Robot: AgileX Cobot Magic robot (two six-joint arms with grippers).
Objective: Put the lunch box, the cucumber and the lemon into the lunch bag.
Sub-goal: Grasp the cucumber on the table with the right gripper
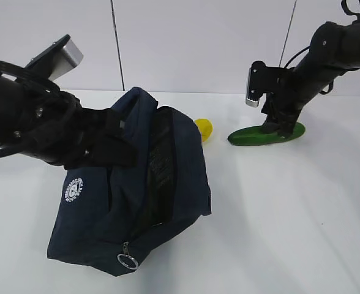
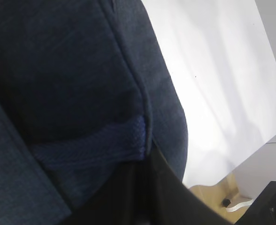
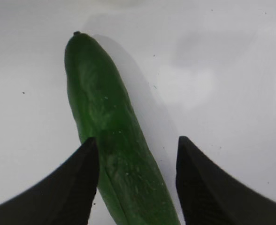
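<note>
On the left of the white table point(image 1: 278, 208), the left hand point(image 1: 116, 144) reaches into the side of the lunch bag point(image 1: 168, 177) and grips its upper fabric, so the bag's top edge is pulled up and the bag leans, its dark mesh-lined opening facing right. The fingertips are hidden against the cloth, and the left wrist view is filled with navy fabric and a woven strap point(image 2: 91, 145), but that hand is shut on the fabric. The bag's white round logo point(image 1: 74, 189) faces the camera, and the metal ring pull point(image 1: 127, 262) hangs at its lower front corner, close to the near edge of the table.

Just behind the bag's right shoulder, the lemon point(image 1: 204, 128) lies on the table, partly hidden by the fabric. Between the bag and the cucumber there is bare table surface, and more bare surface in front on the right.

Farther right, the cucumber point(image 1: 267, 135) lies flat on the table, well apart from the bag. The right hand point(image 1: 278, 125) stands over it with its fingers point(image 3: 72, 187) spread, one on each side of the cucumber point(image 3: 110, 140); the left finger lies against the skin, the right finger stands clear of it.
</note>
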